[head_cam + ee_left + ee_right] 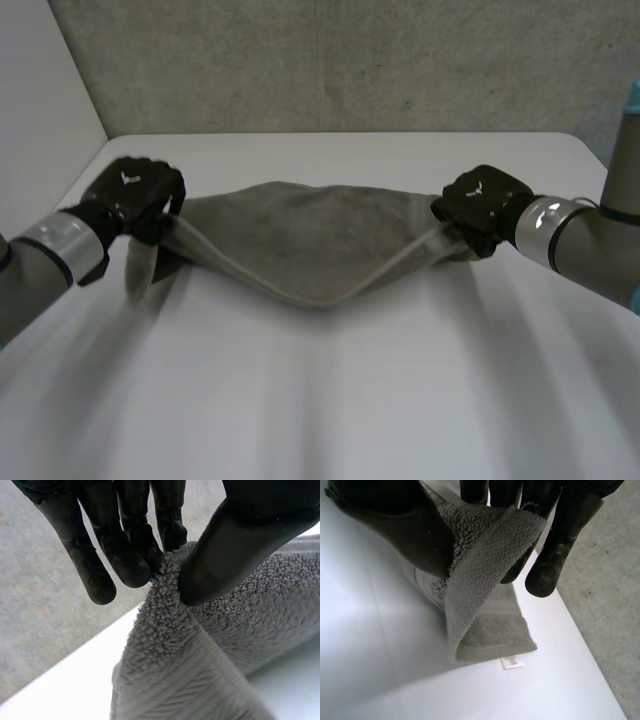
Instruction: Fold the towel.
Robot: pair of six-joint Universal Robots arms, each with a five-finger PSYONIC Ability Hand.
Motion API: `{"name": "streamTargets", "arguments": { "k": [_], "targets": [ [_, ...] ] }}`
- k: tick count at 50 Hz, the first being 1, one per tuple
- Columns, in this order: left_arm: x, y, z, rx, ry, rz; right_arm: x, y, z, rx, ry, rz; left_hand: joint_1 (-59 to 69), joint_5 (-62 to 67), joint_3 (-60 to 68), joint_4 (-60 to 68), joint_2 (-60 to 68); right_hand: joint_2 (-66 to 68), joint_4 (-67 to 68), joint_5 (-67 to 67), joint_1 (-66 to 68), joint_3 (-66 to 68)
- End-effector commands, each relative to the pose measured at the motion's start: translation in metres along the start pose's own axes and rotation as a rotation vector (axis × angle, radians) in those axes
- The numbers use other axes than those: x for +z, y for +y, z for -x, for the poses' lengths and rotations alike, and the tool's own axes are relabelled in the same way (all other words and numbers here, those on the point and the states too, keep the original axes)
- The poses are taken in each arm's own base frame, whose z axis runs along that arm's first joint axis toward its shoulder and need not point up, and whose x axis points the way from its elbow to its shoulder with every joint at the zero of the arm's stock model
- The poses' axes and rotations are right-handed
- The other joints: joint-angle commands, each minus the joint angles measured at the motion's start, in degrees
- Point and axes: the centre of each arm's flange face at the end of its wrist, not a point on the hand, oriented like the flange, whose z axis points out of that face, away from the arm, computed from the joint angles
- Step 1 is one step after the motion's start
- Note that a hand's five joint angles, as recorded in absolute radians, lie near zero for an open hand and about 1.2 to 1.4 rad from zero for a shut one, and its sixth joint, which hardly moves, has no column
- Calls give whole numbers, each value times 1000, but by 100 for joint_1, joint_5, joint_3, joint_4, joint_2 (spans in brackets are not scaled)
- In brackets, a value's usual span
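The left arm (pixel 50 255) and right arm (pixel 585 235) reach in from opposite sides, with the hands level and well apart and their backs turned up. The left hand (pixel 135 200) pinches one end of the towel (pixel 300 240) between its thumb (pixel 235 545) and nearly straight fingers (pixel 125 555). The right hand (pixel 485 205) pinches the other end the same way, thumb (pixel 395 525) against fingers (pixel 555 555)

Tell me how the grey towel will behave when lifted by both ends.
Probably floppy: the towel sags in the middle between the left hand and the right hand. Its looped pile likely gives good friction, so the pinches should hold.
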Motion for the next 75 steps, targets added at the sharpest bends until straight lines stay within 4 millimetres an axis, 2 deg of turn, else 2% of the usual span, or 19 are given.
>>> {"name": "streamTargets", "arguments": {
  "k": [1, 11, 13, 18, 24, 27, 37, 44, 47, 49, 50, 52, 55, 57, 58, 60, 65, 69, 75],
  "targets": [
    [-20, -27, -4, 46, -20, -54, -21, -8, -6, 17, 41, -19, 340, 142, 45, 41, 70, 377, 352, 320, 472, 306],
    [-68, -116, -4, 80, -72, -285, -82, -56, -43, 73, 213, -149, 340, 142, 45, 41, 70, 377, 352, 320, 472, 306],
    [-81, -138, -4, 65, -79, -352, -106, -72, -59, 86, 284, -198, 340, 142, 45, 41, 70, 377, 352, 320, 472, 306],
    [-90, -151, -4, 34, -76, -371, -134, -84, -77, 89, 335, -190, 340, 142, 45, 41, 70, 377, 352, 320, 472, 306],
    [-89, -149, -3, 15, -72, -338, -145, -87, -81, 109, 307, -139, 340, 142, 45, 41, 70, 377, 352, 320, 472, 306],
    [-86, -145, 1, 5, -78, -319, -129, -73, -83, 122, 261, -66, 340, 142, 45, 41, 70, 377, 352, 320, 472, 306],
    [-8, -47, 12, -208, 14, 89, -51, -17, -60, 34, 58, 202, 340, 142, 45, 41, 70, 377, 352, 320, 472, 306],
    [32, -18, 9, -143, 73, 284, -9, -23, -49, -37, 72, 206, 340, 142, 45, 41, 70, 377, 352, 320, 472, 306],
    [53, -30, 18, -42, 8, 261, 7, -37, -65, -62, 163, 140, 340, 142, 45, 41, 70, 377, 352, 320, 472, 306],
    [65, -68, 33, 32, -87, 134, 13, -67, -97, -82, 344, -10, 340, 142, 45, 41, 70, 377, 352, 320, 472, 306],
    [65, -68, 33, 33, -88, 134, 13, -67, -97, -82, 345, -11, 340, 142, 45, 41, 70, 377, 352, 320, 472, 306],
    [69, -123, 46, 110, -175, -92, 1, -116, -124, -58, 559, -250, 340, 142, 45, 41, 70, 377, 352, 320, 472, 306],
    [68, -152, 50, 142, -218, -225, -13, -139, -139, -33, 663, -373, 340, 142, 45, 41, 70, 377, 352, 320, 472, 306],
    [51, -207, 56, 165, -289, -460, -37, -165, -161, 15, 798, -540, 340, 142, 45, 41, 70, 377, 352, 320, 472, 306],
    [51, -208, 56, 165, -290, -461, -37, -165, -161, 15, 798, -540, 340, 142, 45, 41, 70, 377, 352, 320, 472, 306],
    [32, -246, 61, 157, -335, -644, -48, -171, -167, 32, 815, -582, 340, 142, 45, 41, 70, 377, 352, 320, 472, 306],
    [21, -267, 66, 142, -346, -790, -42, -163, -164, 33, 773, -537, 340, 142, 45, 41, 70, 377, 352, 320, 472, 306],
    [24, -259, 68, 129, -338, -769, -32, -151, -157, 43, 718, -476, 340, 142, 45, 41, 70, 377, 352, 320, 472, 306],
    [44, -206, 68, 84, -309, -598, -11, -123, -134, 70, 549, -336, 340, 142, 45, 41, 70, 377, 352, 320, 472, 306]
  ]
}}
